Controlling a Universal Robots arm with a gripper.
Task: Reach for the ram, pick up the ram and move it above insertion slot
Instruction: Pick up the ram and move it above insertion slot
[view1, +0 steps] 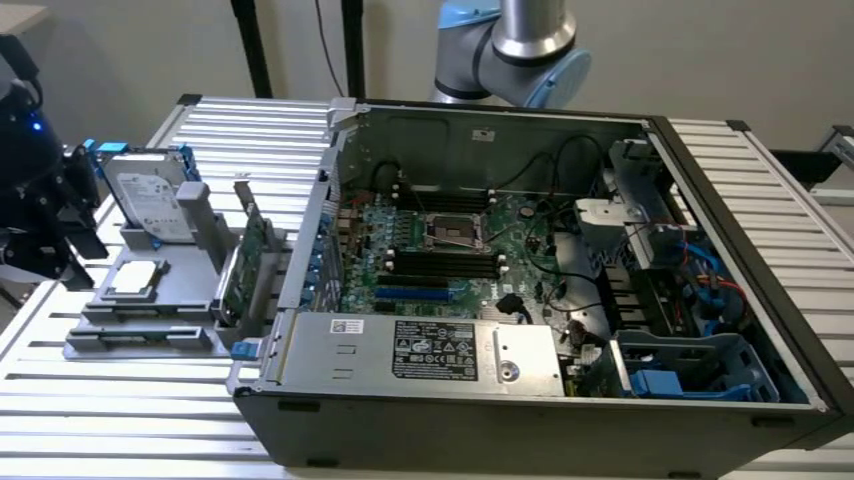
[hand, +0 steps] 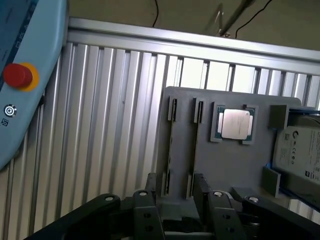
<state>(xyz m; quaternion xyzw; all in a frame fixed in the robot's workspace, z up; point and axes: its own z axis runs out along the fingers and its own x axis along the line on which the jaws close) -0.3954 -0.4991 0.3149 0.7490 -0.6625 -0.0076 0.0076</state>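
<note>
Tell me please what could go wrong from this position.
1. The open pincer hangs over two narrow slots of the grey holder, close together; it may close on the wrong one or strike a rail.
2. The processor chip lies beside them; a sideways drift could knock it.

ram (hand: 170, 145): thin stick, on edge, in gray holder slot

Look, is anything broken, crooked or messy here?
Nothing stands out. The hard drive, the processor chip and the green expansion card sit neatly in the gray holder. The open computer case looks tidy inside, with nothing spilled or cracked that I can see.
</note>
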